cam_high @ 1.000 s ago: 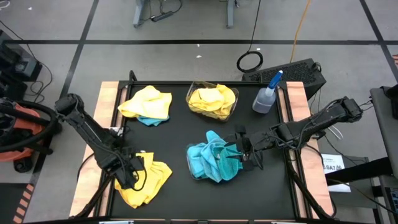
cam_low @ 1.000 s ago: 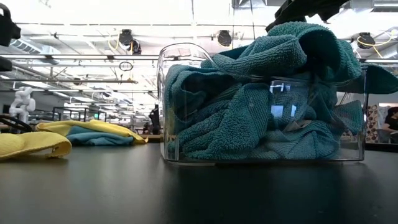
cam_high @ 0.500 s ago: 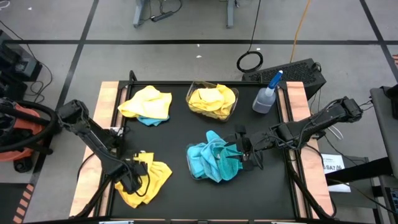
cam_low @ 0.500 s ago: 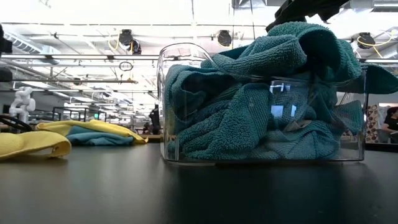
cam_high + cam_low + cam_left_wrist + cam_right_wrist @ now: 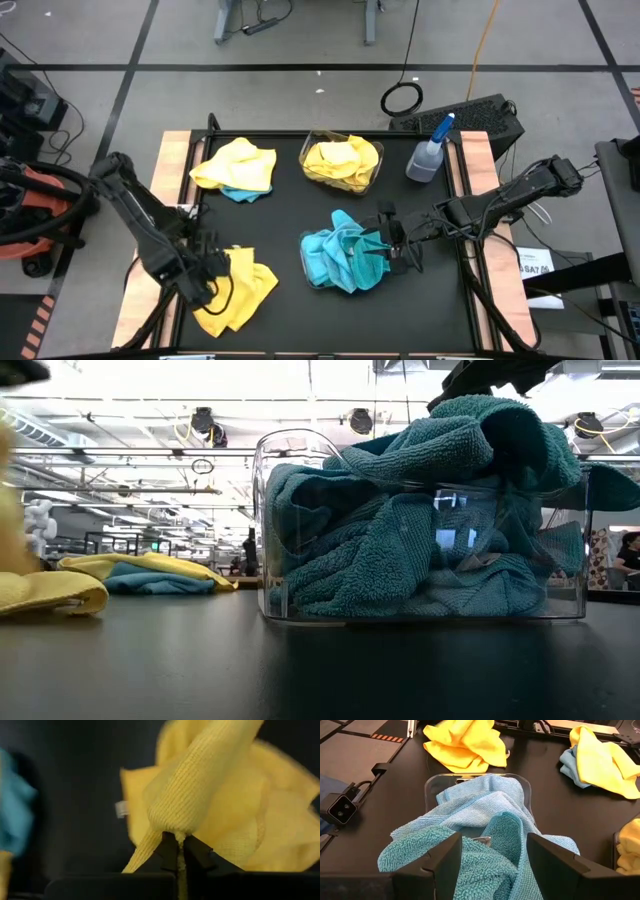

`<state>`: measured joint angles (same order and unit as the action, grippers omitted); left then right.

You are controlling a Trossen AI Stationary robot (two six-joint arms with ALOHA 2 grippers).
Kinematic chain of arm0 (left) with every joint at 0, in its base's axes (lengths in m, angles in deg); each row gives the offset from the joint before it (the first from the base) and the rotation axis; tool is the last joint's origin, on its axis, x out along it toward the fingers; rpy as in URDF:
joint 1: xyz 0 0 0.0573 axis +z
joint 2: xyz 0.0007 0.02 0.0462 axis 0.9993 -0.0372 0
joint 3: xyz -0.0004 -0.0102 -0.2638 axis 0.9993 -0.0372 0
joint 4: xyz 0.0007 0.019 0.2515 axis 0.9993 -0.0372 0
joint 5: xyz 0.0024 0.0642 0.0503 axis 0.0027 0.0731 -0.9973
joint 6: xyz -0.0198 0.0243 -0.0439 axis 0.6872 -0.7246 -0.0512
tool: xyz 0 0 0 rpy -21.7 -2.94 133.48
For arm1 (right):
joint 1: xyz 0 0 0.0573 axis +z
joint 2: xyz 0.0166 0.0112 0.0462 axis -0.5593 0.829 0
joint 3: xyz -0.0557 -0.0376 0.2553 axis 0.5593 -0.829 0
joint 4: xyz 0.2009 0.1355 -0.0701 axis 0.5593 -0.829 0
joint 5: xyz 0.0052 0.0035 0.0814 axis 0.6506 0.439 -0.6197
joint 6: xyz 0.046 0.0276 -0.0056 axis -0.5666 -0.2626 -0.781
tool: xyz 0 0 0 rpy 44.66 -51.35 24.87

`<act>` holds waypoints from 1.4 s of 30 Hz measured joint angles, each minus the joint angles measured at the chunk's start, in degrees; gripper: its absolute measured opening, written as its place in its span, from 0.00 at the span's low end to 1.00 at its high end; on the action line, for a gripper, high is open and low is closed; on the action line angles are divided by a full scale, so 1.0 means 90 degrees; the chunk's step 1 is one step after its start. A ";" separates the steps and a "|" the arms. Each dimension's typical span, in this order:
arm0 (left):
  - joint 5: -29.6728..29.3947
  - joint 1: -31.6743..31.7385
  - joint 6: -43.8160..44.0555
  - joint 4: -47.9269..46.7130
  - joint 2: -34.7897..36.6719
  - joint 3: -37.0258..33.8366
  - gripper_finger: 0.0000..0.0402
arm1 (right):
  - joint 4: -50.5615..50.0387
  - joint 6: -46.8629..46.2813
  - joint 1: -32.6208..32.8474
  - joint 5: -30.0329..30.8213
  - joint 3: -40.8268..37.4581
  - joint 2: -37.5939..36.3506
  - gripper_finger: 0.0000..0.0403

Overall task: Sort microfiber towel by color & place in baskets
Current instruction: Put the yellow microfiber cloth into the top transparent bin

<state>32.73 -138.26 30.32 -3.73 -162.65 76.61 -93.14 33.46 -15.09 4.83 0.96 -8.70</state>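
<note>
A yellow microfiber towel [image 5: 242, 288] lies crumpled at the near left of the black table, and my left gripper [image 5: 207, 272] is shut on it. A clear basket [image 5: 310, 262] at the table's middle holds turquoise towels [image 5: 345, 258] heaped above its rim. My right gripper [image 5: 492, 860] stands open at that basket's right end, a finger on either side of the heap; whether it touches I cannot tell. A second clear basket [image 5: 376, 170] at the far middle holds yellow towels [image 5: 340, 160]. A loose pile of yellow over turquoise towels [image 5: 236, 168] lies at the far left. My left gripper pinches a raised fold [image 5: 176, 822] of the yellow towel between its two fingertips [image 5: 167, 851], on the towel's left part. The fold stands up bunched above the fingers in the wrist view. The rest of the towel [image 5: 250, 292] lies slack on the table.
A clear spray bottle with a blue nozzle [image 5: 430, 150] stands at the far right. Wooden strips [image 5: 172, 165] edge the table left and right. Bare black tabletop [image 5: 285, 215] lies between the baskets and the piles.
My left gripper has shut on the yellow towel's fold and has lifted it a little way up. The towel's left part has bunched up with it. The rest of the towel stays on the table.
</note>
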 joint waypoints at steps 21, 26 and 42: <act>-0.5043 0.1262 -0.4115 -0.0226 0.0147 0.2410 0.01 | -0.0537 -0.0463 0.0000 -0.0012 0.0000 0.0000 0.53; -0.5415 0.2305 -0.5884 0.0931 0.0167 0.2426 0.01 | -0.0791 -0.0657 0.0000 0.0105 0.0000 0.0000 0.53; -0.1089 0.6062 -0.9731 0.5591 0.0030 0.2426 0.03 | -0.1486 -0.1249 0.0598 0.1223 -0.0001 0.0000 0.53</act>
<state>22.93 -83.70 -57.26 46.58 -162.37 98.45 -106.51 22.22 -9.71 15.84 0.95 -8.70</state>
